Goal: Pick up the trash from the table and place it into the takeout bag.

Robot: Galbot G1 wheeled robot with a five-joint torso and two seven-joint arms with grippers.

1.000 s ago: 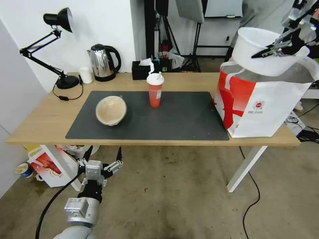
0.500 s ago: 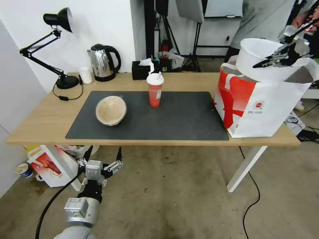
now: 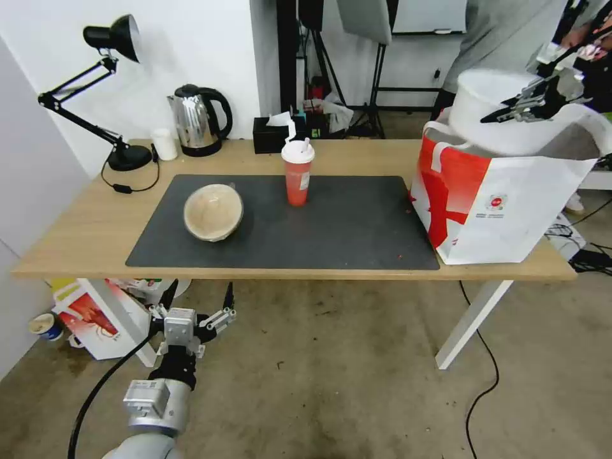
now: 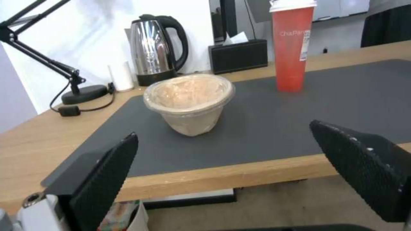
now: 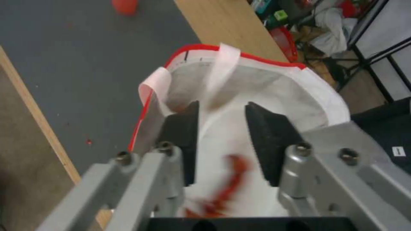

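While the left gripper [image 3: 199,305] hangs spread wide and empty in front of the table [image 3: 76,217], the right gripper [image 3: 503,113] is letting go of the white bowl [image 3: 491,111], tipped mouth-away, over the takeout bag [image 3: 503,197].

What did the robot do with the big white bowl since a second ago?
The right gripper carried the big white bowl down a little over the takeout bag, tipping it so the inside faces away from the head camera. It is now letting go. The left gripper stayed open in front of the table, and the red cup and tan bowl did not move.
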